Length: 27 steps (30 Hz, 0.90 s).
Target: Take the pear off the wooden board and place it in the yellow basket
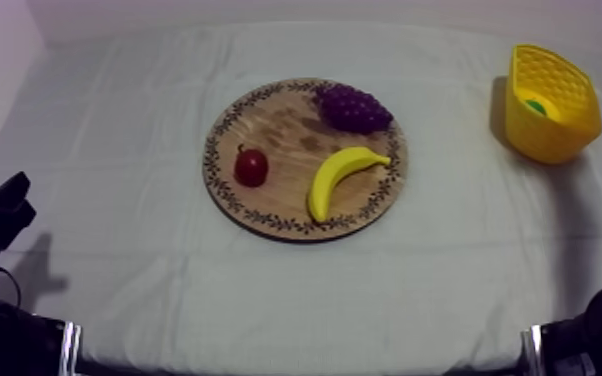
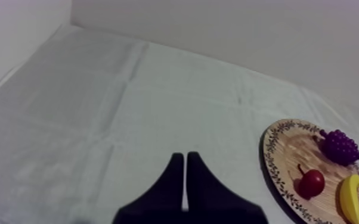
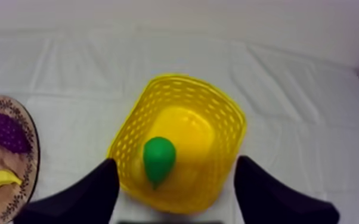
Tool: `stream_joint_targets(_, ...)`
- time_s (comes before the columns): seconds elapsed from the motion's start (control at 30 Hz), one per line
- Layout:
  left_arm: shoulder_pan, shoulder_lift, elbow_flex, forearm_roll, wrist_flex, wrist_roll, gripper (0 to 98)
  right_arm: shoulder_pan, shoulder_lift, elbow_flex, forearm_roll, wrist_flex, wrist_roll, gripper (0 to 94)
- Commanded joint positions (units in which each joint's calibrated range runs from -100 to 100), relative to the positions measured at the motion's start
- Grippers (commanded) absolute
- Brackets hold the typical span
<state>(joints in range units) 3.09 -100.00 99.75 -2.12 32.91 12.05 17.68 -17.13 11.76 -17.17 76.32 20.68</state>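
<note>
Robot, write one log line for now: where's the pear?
pear: in yellow basket | right gripper: open above basket | left gripper: shut on nothing | board: grapes, banana, small red fruit

Board (image 1: 275, 125) sits mid table (image 1: 145, 120) w/ 3 fruits on it: grapes (image 1: 353, 107) at its far rt edge, small red fruit (image 1: 251, 167) at its left, banana (image 1: 340, 178) near rt. Basket (image 1: 565, 128) stands by table's far rt corner, well apart from board. Pear (image 3: 158, 159) lies in basket.
</note>
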Motion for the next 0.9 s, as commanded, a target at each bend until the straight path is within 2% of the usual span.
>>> stream_joint_targets(0.0,0.0,0.0,0.0,0.00,0.0,0.0,0.1,0.1,-10.0,3.9,-0.2,-2.3,-0.1,47.1)
stream_joint_targets(0.23,0.0,0.0,0.0,0.00,0.0,0.0,0.1,-2.1,-28.1,16.0,-0.5,-8.1,-0.8,33.0)
stream_joint_targets(0.4,0.0,0.0,0.0,0.00,0.0,0.0,0.1,-6.1,-37.6,23.8,0.9,-11.6,-3.4,21.9)
stream_joint_targets(0.6,0.0,0.0,0.0,0.00,0.0,0.0,0.1,-10.3,-49.3,37.3,3.8,-19.6,-6.0,4.9)
stream_joint_targets(0.87,0.0,0.0,0.0,0.00,0.0,0.0,0.1,-14.0,-61.5,62.8,10.4,-34.5,-10.9,0.7)
